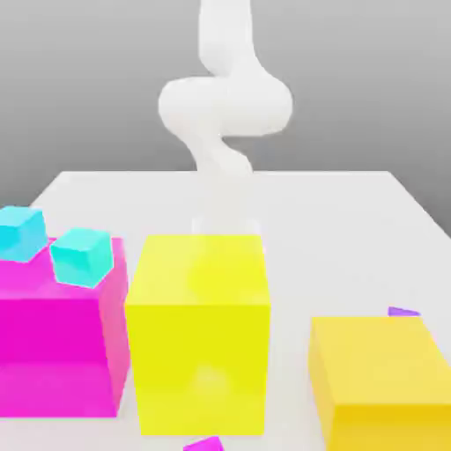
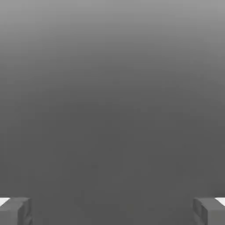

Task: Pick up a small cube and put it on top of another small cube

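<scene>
A tiny violet-purple small cube (image 1: 403, 312) peeks out on the white table just behind the yellow block on the exterior view's right. Another tiny cube (image 1: 204, 445), purplish-magenta, lies at the front edge below the middle yellow block; its exact colour I cannot tell. My white arm (image 1: 222, 167) comes down behind the large middle yellow block (image 1: 198, 330). In the hand view my gripper (image 2: 112, 211) is open, its grey fingertips (image 2: 15, 211) far apart with nothing between them, against a plain grey backdrop.
A big magenta block (image 1: 57, 343) stands at the exterior view's left with two small cyan cubes (image 1: 81, 255) on it. A second yellow block (image 1: 383, 379) stands at the right. The white table (image 1: 335, 229) stretches behind the blocks.
</scene>
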Controlling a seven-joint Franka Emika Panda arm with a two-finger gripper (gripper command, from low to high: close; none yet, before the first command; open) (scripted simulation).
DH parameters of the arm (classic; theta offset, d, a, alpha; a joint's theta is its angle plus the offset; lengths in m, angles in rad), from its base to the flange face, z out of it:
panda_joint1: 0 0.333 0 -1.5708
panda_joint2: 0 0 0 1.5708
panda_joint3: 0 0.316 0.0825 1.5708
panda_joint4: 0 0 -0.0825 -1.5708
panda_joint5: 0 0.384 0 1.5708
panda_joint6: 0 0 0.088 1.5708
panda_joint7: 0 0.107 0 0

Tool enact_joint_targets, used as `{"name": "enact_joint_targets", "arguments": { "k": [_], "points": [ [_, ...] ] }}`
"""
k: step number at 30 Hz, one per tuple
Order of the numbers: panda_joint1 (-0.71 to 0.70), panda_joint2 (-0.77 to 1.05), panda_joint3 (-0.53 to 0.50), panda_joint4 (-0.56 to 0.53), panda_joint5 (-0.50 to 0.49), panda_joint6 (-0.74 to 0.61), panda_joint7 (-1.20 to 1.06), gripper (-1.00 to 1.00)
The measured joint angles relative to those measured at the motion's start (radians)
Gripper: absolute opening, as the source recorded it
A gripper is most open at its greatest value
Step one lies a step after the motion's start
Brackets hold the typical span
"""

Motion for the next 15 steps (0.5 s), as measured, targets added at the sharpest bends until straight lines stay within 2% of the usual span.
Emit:
{"name": "enact_joint_targets", "arguments": {
  "k": [8, 15],
  "points": [
    [-0.008, 0.248, 0.224, -0.107, 0.009, 0.139, 0.312, 0.00],
    [-0.001, 0.465, 0.414, -0.200, -0.032, 0.259, 0.615, 0.00]
  ]
}}
